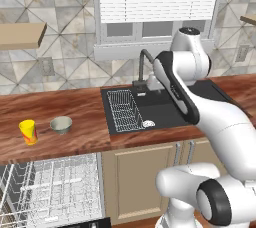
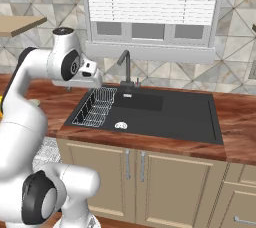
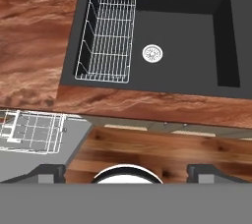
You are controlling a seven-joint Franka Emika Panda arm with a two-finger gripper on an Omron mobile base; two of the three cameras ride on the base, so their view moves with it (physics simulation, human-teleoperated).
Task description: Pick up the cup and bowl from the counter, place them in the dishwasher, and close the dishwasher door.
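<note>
Countertop (image 1: 75, 107) carries cup (image 1: 29, 132) and bowl (image 1: 61, 124); pincer (image 3: 126, 169) spread, fingertips half cropped.

I found no text, label, brand, number or sign that I could read on anything in view.

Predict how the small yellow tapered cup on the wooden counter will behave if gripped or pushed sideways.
The small yellow tapered cup stands upright on its narrower end, so a high sideways push would probably tip it. With no handle and smooth-looking sloped walls, it may slip upward out of a squeeze. Once tipped, it would likely roll in a curve.
</note>
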